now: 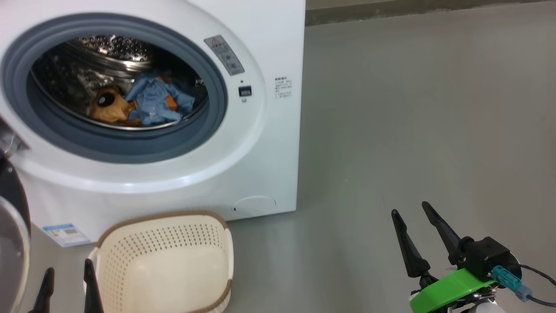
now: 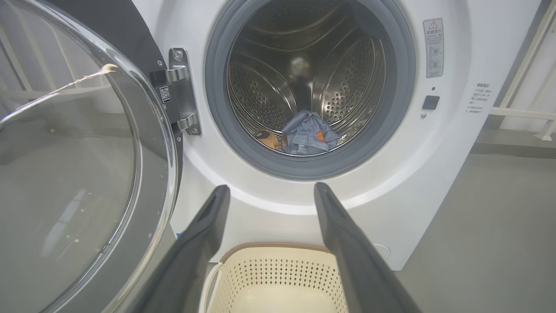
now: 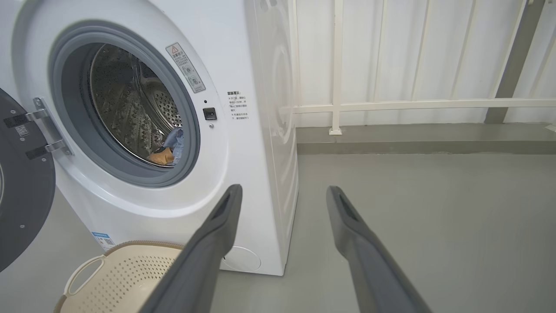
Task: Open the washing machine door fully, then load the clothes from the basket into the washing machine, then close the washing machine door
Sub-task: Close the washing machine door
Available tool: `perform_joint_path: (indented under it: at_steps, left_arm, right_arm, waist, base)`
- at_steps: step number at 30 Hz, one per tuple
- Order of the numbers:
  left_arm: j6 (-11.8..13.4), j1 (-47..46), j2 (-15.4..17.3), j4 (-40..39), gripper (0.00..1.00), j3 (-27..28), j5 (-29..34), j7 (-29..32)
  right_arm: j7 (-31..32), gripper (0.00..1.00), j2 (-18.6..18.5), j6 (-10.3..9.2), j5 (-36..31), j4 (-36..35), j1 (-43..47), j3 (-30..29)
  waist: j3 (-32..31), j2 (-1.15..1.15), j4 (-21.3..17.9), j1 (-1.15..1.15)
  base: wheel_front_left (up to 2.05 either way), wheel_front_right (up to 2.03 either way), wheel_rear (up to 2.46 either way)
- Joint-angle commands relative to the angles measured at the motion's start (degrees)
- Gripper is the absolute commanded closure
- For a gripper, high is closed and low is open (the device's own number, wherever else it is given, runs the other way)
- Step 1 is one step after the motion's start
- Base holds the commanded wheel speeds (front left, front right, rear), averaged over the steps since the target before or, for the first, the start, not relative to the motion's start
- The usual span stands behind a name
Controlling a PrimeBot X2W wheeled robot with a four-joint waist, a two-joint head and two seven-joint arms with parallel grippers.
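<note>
The washing machine (image 1: 260, 143) (image 2: 434, 174) (image 3: 243, 56) stands with its round mouth uncovered. Its door (image 1: 11, 226) (image 2: 78, 174) (image 3: 21, 195) hangs swung out on the left, black rim and glass bowl showing. The light-blue clothes (image 1: 154, 102) (image 2: 308, 137) (image 3: 176, 141) with an orange-brown patch lie low in the steel drum. The cream basket (image 1: 165, 261) (image 2: 278, 282) (image 3: 117, 278) sits on the floor in front of the machine with nothing inside. My left gripper (image 1: 67, 269) (image 2: 269, 189) is open just left of the basket. Open as well, my right gripper (image 1: 410, 208) (image 3: 282, 191) hovers over the floor to the right.
Grey floor (image 1: 412, 108) stretches right of the machine. A low step and a white railing (image 3: 412, 104) against a pale wall close off the back. The door's metal hinge (image 2: 182, 91) juts out at the left of the opening.
</note>
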Motion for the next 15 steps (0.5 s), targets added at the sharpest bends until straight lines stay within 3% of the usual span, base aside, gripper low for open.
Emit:
perform_joint_path:
  at_steps: [1, 8, 15]
  left_arm:
    - [0.2, -1.6, 0.6, -1.2, 0.00, 2.0, 0.7, -0.3]
    - [0.7, -2.1, 0.6, -1.7, 0.00, 2.6, 1.2, -0.3]
    - [0.1, -1.6, 0.6, -1.5, 0.00, 1.7, 0.7, -0.3]
  right_arm:
    - [-0.3, 0.00, 0.0, 0.09, 0.5, -1.4, -0.6, 1.2]
    - [-0.3, 0.00, 0.0, 0.09, 0.6, -1.4, -0.7, 1.1]
    - [-0.3, 0.00, -0.1, 0.09, 0.5, -1.4, -0.5, 1.1]
  waist:
    - [0.1, 0.00, 0.0, 0.00]
    - [0.2, 0.00, 0.2, 0.00]
    - [-0.3, 0.00, 0.4, 0.00]
  base:
    - [-2.13, 2.13, 0.00]
    - [-1.86, 1.86, 0.00]
    - [-0.89, 0.89, 0.00]
